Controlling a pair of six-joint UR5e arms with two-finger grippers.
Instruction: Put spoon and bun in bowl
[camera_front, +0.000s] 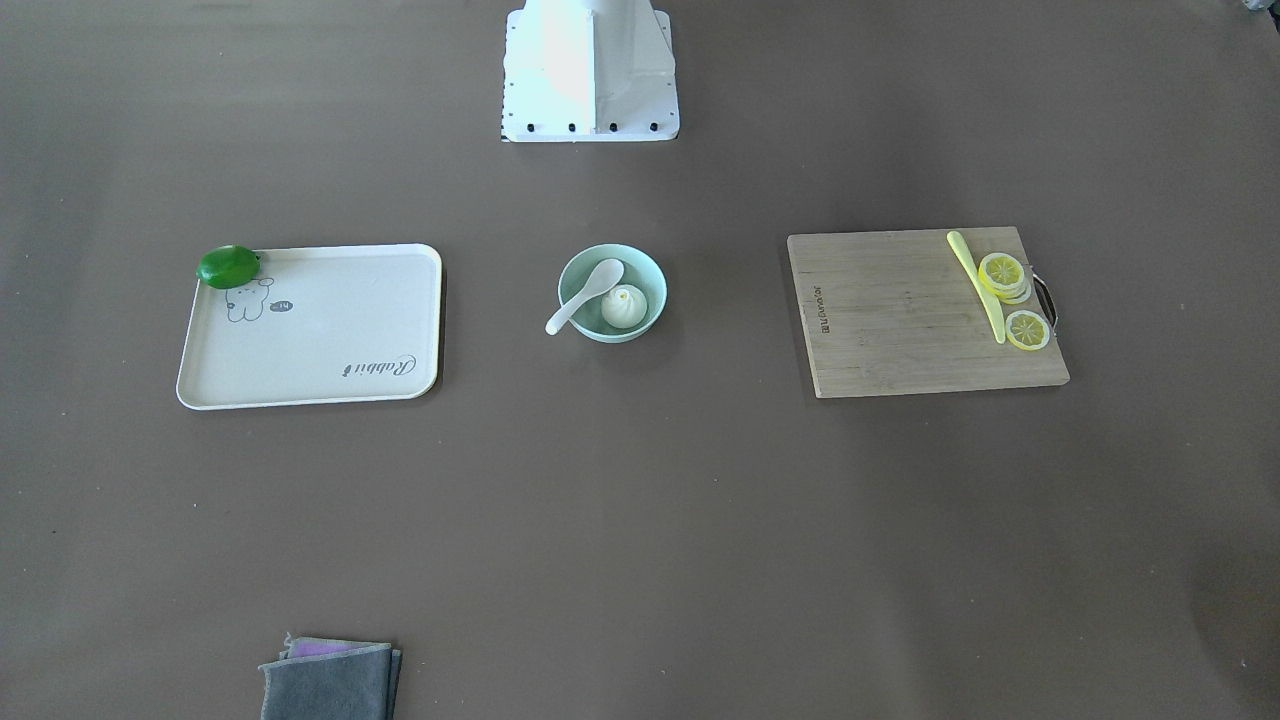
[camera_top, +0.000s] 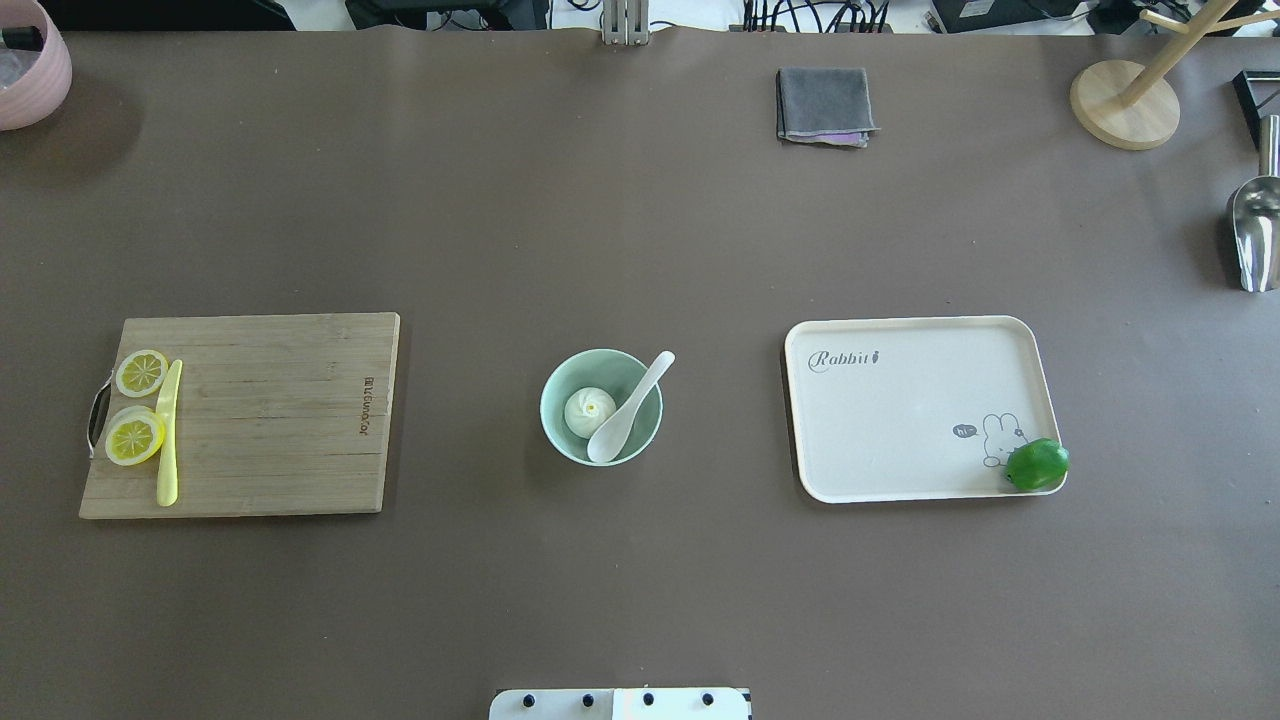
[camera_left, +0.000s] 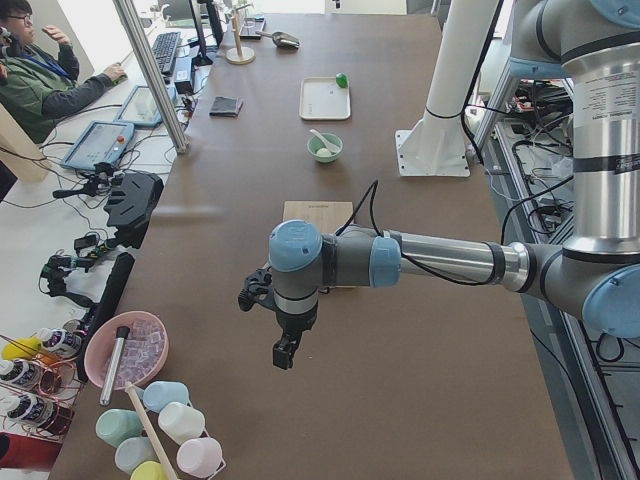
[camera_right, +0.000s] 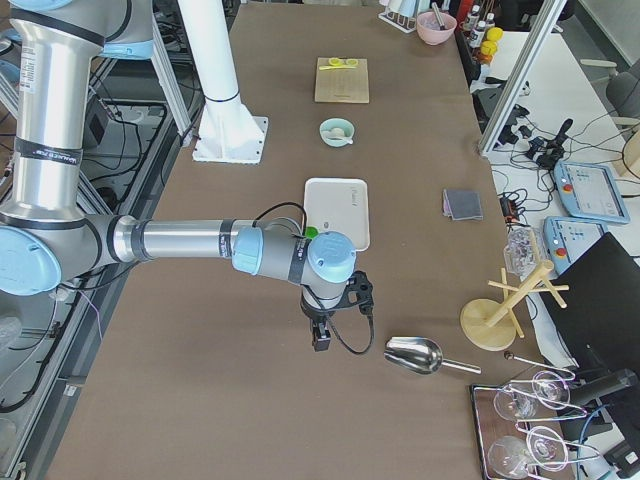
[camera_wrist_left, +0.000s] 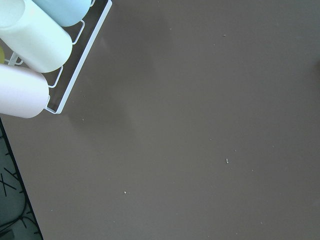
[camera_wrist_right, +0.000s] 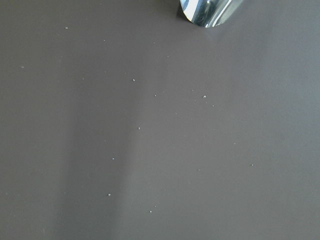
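Spoon (camera_top: 630, 407) and bun (camera_top: 590, 410) both lie in the bowl (camera_top: 549, 398): seen overhead, bun at nine o'clock, spoon handle overhanging the rim toward one. We judge the spoon slippery and brittle, best pinched by that handle; the bun soft. Whether the left gripper (camera_left: 285, 352) and right gripper (camera_right: 321, 335) are wide or narrow, we cannot tell.

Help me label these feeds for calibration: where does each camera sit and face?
Front-facing: across the table, facing the robot's base, steeply down; no arms.
Overhead: behind the robot, looking forward and down; base edge only.
Exterior left: table's left end, looking along it; left arm near.
Exterior right: opposite end; right arm near.
Left wrist: down at table beside cups; no jaws.
Right wrist: down at table by scoop; no jaws.
Shared: first two show spoon and bun in bowl, mirrored.
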